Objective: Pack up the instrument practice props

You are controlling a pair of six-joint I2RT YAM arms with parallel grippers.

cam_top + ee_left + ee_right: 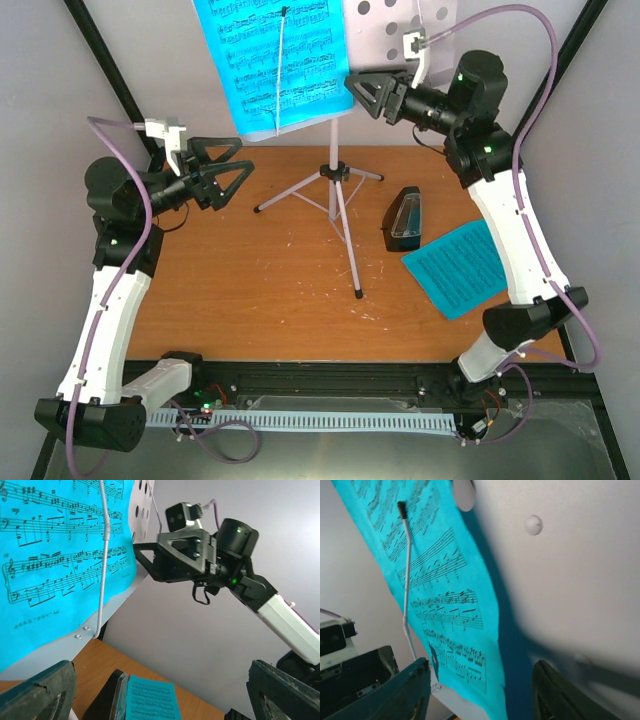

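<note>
Nothing is packed yet. Nearest, at the right of the counter (250,290), a loose blue page (455,268) lies flat with the metronome (404,220) just beside it. The music stand (338,190) is upright mid-counter, with a second page (270,60) on its desk. The left fingers (37,692) hover wide apart and empty. The right fingers (405,690) flank that page's right edge (apart, not clamped).

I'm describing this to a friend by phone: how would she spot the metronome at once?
On the wooden table, look right of the white tripod stand, next to the cyan page lying flat. The metronome is the only small black wedge-shaped thing there, with a clear front.
</note>
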